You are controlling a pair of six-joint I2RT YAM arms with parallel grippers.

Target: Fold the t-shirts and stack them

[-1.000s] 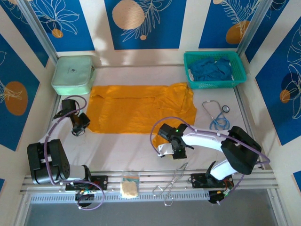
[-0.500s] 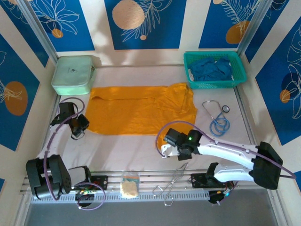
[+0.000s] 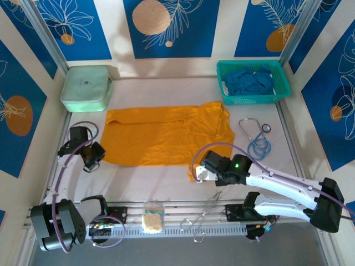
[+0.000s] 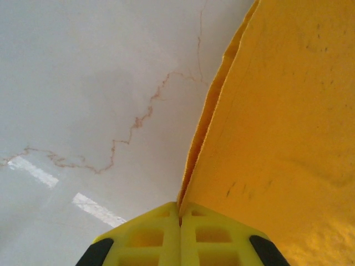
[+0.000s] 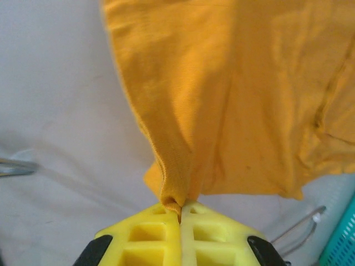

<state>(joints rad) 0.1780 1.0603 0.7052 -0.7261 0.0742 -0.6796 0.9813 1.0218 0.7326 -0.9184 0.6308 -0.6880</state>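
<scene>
Both arms have dragged the orange t-shirt (image 3: 166,136) nearer; left fingers (image 4: 145,235) and right fingers (image 5: 217,235) pinch its near edge thinly, so more pulling may slip it free.

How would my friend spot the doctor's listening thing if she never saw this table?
Find the orange t-shirt spread across the middle of the table. Just to its right, nearer than the teal basket, lies the stethoscope. It is the only thing with looped blue tubing and a round disc.

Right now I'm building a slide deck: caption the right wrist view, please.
Right hand shut on a bunched edge of the orange shirt, spread over the table.
</scene>
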